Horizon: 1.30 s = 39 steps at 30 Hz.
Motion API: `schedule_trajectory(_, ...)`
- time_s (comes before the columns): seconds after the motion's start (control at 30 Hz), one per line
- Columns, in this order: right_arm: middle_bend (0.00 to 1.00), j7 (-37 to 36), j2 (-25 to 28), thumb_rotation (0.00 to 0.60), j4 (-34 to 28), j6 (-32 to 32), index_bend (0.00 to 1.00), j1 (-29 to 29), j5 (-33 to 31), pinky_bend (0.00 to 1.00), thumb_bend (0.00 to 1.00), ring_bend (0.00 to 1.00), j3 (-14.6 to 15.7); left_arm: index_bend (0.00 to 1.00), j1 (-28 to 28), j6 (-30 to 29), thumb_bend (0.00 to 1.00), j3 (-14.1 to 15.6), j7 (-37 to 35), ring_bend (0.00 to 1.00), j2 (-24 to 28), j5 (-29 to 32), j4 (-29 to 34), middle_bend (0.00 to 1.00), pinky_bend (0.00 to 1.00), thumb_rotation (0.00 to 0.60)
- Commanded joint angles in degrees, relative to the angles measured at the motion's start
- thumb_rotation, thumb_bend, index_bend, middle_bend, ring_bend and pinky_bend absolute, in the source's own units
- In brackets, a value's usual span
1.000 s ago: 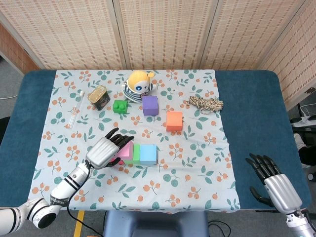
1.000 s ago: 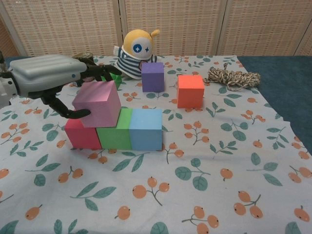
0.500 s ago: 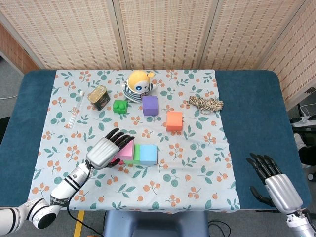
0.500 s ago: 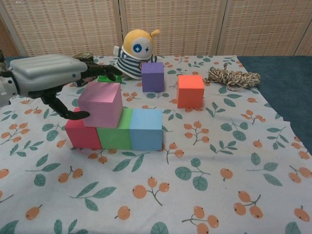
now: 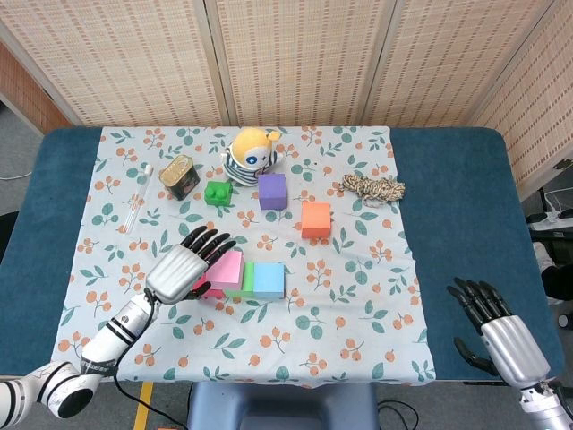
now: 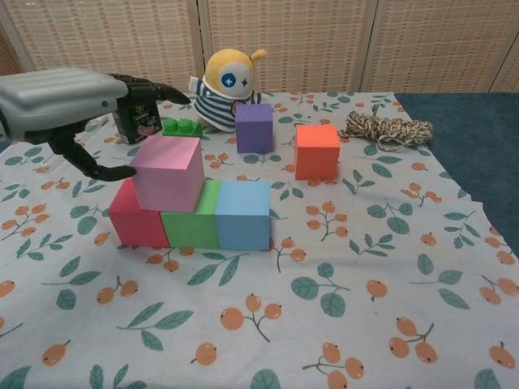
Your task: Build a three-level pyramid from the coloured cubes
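Hovering just left of the pink cube [image 6: 168, 172], my left hand [image 6: 61, 101] is spread and holds nothing. That cube sits atop the red cube [image 6: 134, 219] and green cube [image 6: 192, 216], blue cube [image 6: 242, 213] adjoining. My right hand [image 5: 501, 333] rests open, near right. Purple cube [image 6: 254, 127] and orange cube [image 6: 316, 151] lie farther back.

Left hand [image 6: 61, 105] and right hand [image 5: 498, 333], both empty, fingers spread.
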State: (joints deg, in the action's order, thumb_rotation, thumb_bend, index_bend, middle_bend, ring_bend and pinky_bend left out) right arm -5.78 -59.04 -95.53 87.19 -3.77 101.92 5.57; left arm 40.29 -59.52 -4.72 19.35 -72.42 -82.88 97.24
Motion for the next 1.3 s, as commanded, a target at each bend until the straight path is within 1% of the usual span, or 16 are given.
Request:
schedule_trajectory(0.03, 0.0, -0.1, 0.06, 0.6, 0.11, 0.35, 0.0, 0.11, -0.05, 0.0, 0.32, 0.0, -0.13, 0.0, -2.45, -3.26, 0.33, 0.71, -0.7, 0.03, 3.04, -0.8, 1.21, 0.04, 0.1, 0.6)
schedule_trajectory(0.1, 0.0, 0.0, -0.04, 0.6, 0.27, 0.67, 0.0, 0.22, -0.37, 0.0, 0.32, 0.0, -0.43, 0.0, -5.43, -7.05, 0.32, 1.96, -3.01, 0.01, 5.0, -2.09, 1.21, 0.04, 0.1, 0.6)
schedule_trajectory(0.17, 0.0, 0.86, -0.46, 0.6, 0.49, 0.63, 0.0, 0.21, -0.98, 0.0, 0.32, 0.0, -0.91, 0.0, -9.37, -11.84, 0.32, 3.78, -7.15, 0.0, 6.07, -3.6, -0.24, 0.04, 0.09, 0.6)
schedule_trajectory(0.23, 0.0, 1.83, -0.95, 0.6, 0.42, 0.09, 0.0, 0.03, -1.61, 0.0, 0.32, 0.0, -1.27, 0.0, -12.73, -15.84, 0.32, 5.33, -10.99, 0.0, 6.26, -4.81, -2.71, 0.04, 0.08, 0.6)
schedule_trajectory(0.33, 0.0, 3.85, -1.49, 0.6, -0.66, -1.6, 0.0, -1.1, -3.09, 0.0, 0.32, 0.0, -2.58, 0.0, -18.35, -22.33, 0.32, 7.1, -15.8, 0.0, 5.1, -5.5, -8.41, 0.04, 0.08, 0.6)
schedule_trajectory(0.43, 0.0, 8.21, -1.66, 0.6, -2.59, -4.42, 0.0, -3.31, -5.85, 0.0, 0.32, 0.0, -5.18, 0.0, -21.69, -24.97, 0.32, 7.69, -17.88, 0.0, 3.96, -4.43, -11.91, 0.04, 0.08, 0.6)
schedule_trajectory(0.5, 0.0, 12.86, -1.32, 0.6, -4.84, -8.93, 0.0, -6.26, -9.58, 0.0, 0.32, 0.0, -7.78, 0.0, -23.14, -24.95, 0.32, 7.87, -18.62, 0.0, 3.54, -3.17, -13.3, 0.04, 0.07, 0.6)
schedule_trajectory(0.53, 0.0, 14.9, -1.12, 0.6, -5.81, -11.48, 0.0, -7.87, -11.83, 0.0, 0.32, 0.0, -9.06, 0.0, -23.49, -24.75, 0.32, 7.86, -18.73, 0.0, 3.32, -2.81, -13.82, 0.04, 0.07, 0.6)
schedule_trajectory(0.63, 0.0, 22.03, -1.14, 0.6, -7.8, -20.93, 0.0, -14.3, -21.66, 0.0, 0.32, 0.0, -13.97, 0.0, -24.23, -24.43, 0.32, 7.44, -18.52, 0.0, 2.46, -2.15, -15.76, 0.03, 0.06, 0.6)
schedule_trajectory(0.67, 0.0, 24.73, -1.6, 0.6, -7.94, -24.56, 0.0, -17.1, -26.31, 0.0, 0.32, 0.0, -15.93, 0.0, -24.53, -24.59, 0.32, 7.05, -18.55, 0.0, 2.09, -1.82, -16.45, 0.03, 0.06, 0.6)
schedule_trajectory(0.73, 0.0, 29.5, -3.13, 0.6, -7.36, -29.61, 0.0, -22.01, -34.26, 0.0, 0.32, 0.0, -18.95, 0.0, -24.69, -24.75, 0.32, 6.46, -18.29, 0.0, 1.96, -1.8, -17.2, 0.02, 0.06, 0.6)
schedule_trajectory(0.87, 0.0, 37.95, -7.71, 0.6, -5.02, -35.2, 0.0, -30.92, -47.9, 0.0, 0.32, 0.0, -22.26, 0.0, -25.01, -24.92, 0.32, 5.7, -20.09, 0.0, 2.0, -2.15, -17.9, 0.02, 0.06, 0.6)
schedule_trajectory(1.07, 0.0, 50.78, -16.52, 0.6, 0.64, -36.42, 0.0, -43.9, -66.65, 0.0, 0.3, 0.0, -22.79, 0.0, -24.89, -23.55, 0.32, 4.62, -21.55, 0.0, 1.97, -1.79, -18.97, 0.02, 0.06, 0.6)
schedule_trajectory(1.17, 0.0, 54.58, -20.6, 0.6, 3.9, -36.19, 0.0, -49.23, -75.23, 0.0, 0.27, 0.0, -22.58, 0.0, -24.95, -23.26, 0.32, 4.09, -21.84, 0.0, 1.99, -1.62, -19.43, 0.02, 0.06, 0.6)
schedule_trajectory(1.23, 0.0, 56.56, -23.27, 0.6, 6.61, -35.74, 0.0, -52.26, -79.79, 0.0, 0.26, 0.0, -22.22, 0.0, -25.12, -23.23, 0.32, 3.88, -22.15, 0.0, 2.0, -1.64, -19.67, 0.02, 0.06, 0.6)
schedule_trajectory(1.3, 0.0, 57.44, -25.5, 0.6, 9.17, -35.45, 0.0, -54.29, -82.78, 0.0, 0.25, 0.0, -22.07, 0.0, -25.16, -23.02, 0.32, 3.71, -22.34, 0.0, 1.96, -1.66, -19.84, 0.02, 0.06, 0.6)
